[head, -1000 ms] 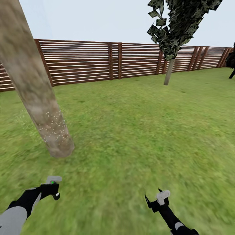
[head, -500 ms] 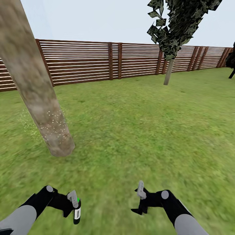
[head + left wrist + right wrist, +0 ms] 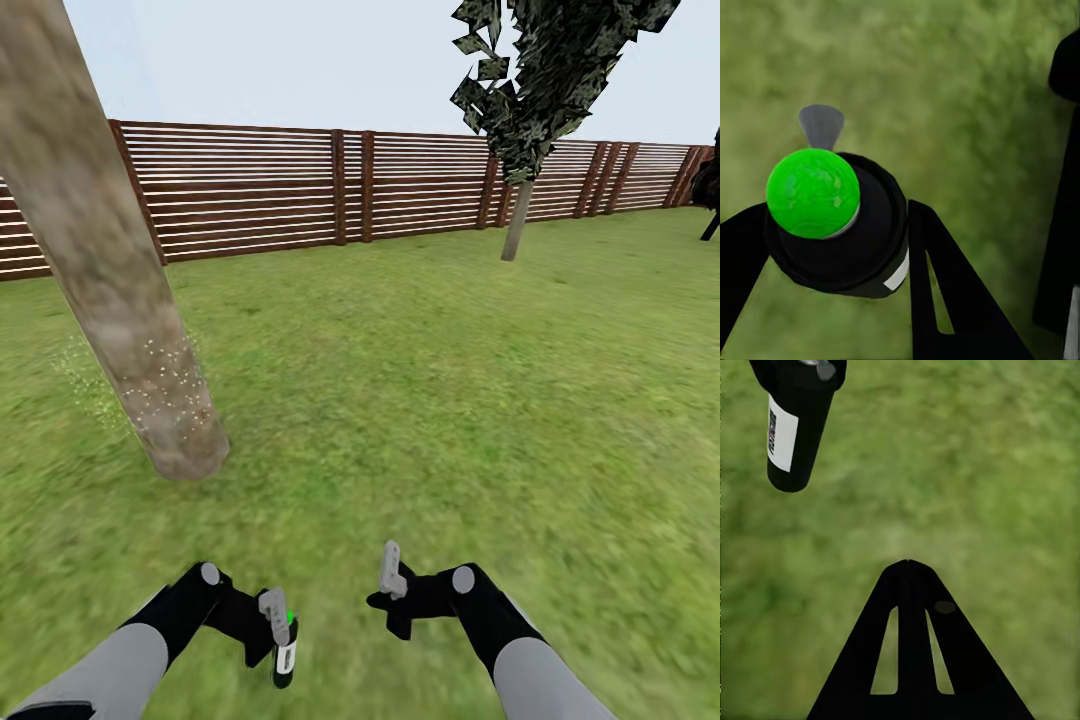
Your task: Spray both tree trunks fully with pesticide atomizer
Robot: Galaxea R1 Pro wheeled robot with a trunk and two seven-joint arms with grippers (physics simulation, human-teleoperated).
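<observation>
The left gripper (image 3: 277,622) is clamped on the slim black, white-labelled atomizer (image 3: 285,655) with its glossy green cap, low over blurry lawn (image 3: 420,380), the right gripper (image 3: 391,585) pressed together beside it, the speckled mottled trunk (image 3: 120,300) beyond.

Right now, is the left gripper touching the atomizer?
Touching. In the left wrist view the left gripper has its black fingers pressed against both sides of the pesticide atomizer, no gap visible.
</observation>
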